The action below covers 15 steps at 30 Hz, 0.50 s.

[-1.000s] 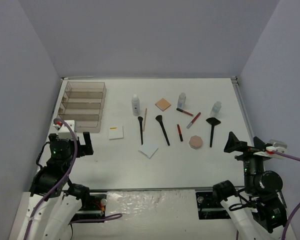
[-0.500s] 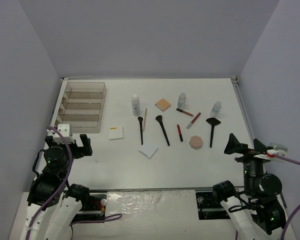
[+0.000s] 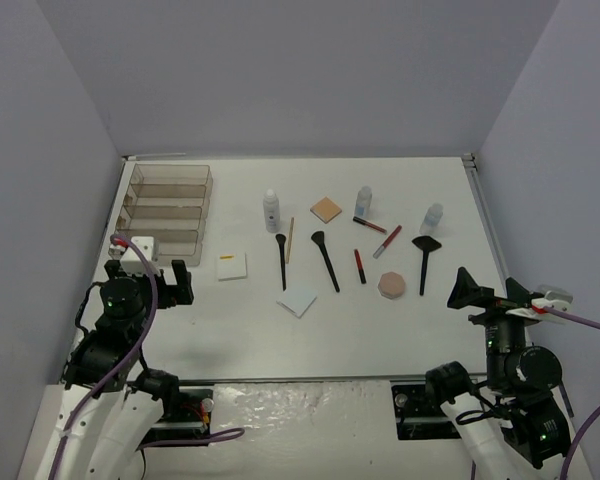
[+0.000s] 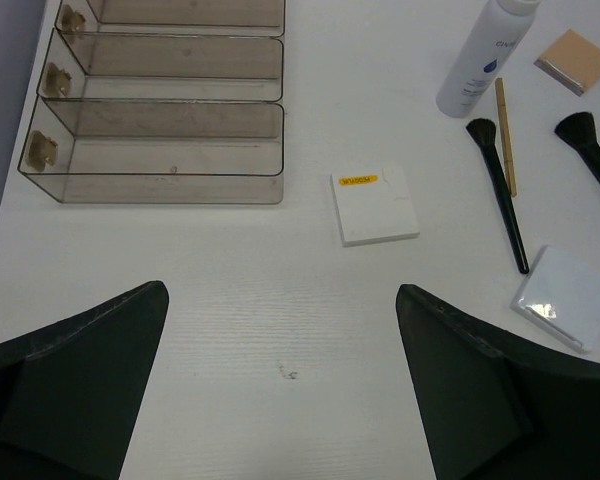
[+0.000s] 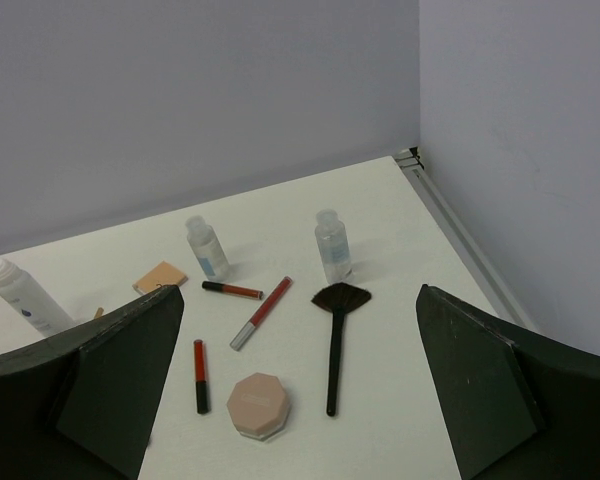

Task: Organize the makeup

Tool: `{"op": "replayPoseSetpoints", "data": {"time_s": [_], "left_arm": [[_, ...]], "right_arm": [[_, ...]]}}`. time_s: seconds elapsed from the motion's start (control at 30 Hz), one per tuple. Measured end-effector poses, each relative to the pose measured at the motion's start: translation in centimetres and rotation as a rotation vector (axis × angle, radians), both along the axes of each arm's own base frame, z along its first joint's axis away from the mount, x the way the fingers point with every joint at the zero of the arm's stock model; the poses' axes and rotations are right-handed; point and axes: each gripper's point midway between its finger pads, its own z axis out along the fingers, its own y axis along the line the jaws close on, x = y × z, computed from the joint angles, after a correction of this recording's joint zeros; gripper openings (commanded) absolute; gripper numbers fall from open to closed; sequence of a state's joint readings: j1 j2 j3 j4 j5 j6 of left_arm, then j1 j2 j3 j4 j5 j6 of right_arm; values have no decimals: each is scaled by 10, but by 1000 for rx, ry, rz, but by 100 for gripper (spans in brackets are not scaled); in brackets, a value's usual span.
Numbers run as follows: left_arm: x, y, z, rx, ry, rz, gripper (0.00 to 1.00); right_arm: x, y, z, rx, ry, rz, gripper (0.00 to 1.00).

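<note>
The makeup lies loose across the middle of the table: black brushes (image 3: 325,258), a fan brush (image 5: 335,340), red lip tubes (image 5: 261,311), small bottles (image 5: 332,245), a white bottle (image 4: 485,55), a wooden stick (image 4: 505,135), a tan compact (image 3: 326,209), a pink round compact (image 5: 259,403) and white pads (image 4: 374,205). My left gripper (image 3: 150,282) hangs open over bare table just in front of the organizer tray (image 4: 160,150), holding nothing. My right gripper (image 3: 492,290) hovers open at the near right, short of the fan brush and pink compact.
The smoky tiered tray (image 3: 165,212) stands at the far left with its compartments showing nothing inside. Grey walls close in the table on the left, back and right. A metal rail (image 5: 460,235) runs along the right edge.
My left gripper dipped back towards its base, then came forward and a little right again. The right gripper has barely shifted. No makeup has moved.
</note>
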<state>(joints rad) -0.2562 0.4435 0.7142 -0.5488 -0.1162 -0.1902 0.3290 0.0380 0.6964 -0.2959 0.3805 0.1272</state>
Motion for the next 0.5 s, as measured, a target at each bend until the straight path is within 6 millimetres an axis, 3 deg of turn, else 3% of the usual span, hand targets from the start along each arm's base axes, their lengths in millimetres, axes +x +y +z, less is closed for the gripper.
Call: {"op": "replayPoseSetpoints", "data": {"time_s": [0.5], "left_arm": [[43,-30,18,-69,-24,-85,97]], "right_arm": [[0,0,-1,-1,2,1,100]]}}
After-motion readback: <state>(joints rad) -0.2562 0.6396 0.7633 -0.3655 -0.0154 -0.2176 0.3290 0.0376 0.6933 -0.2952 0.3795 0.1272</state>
